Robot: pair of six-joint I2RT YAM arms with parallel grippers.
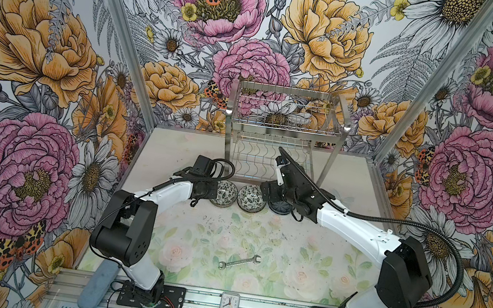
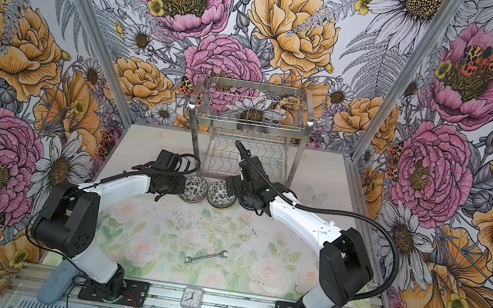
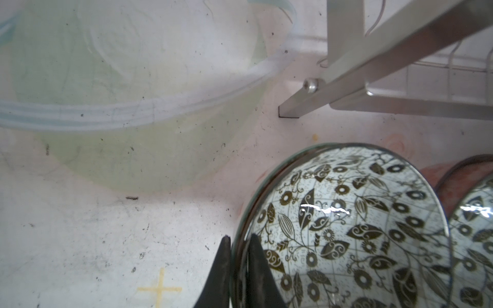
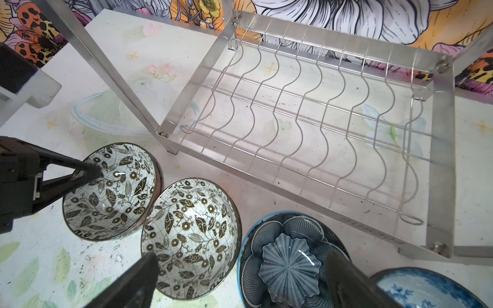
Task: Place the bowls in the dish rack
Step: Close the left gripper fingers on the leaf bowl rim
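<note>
Stamped letters SUS304 on the dish rack (image 4: 357, 220) lower front frame bar, seen upright, fainter letters beside them unreadable, hour numbers round the small clock (image 1: 229, 303) dial

Blue-wht bowl (image 4: 426, 290) 1/2 off-frame
</note>
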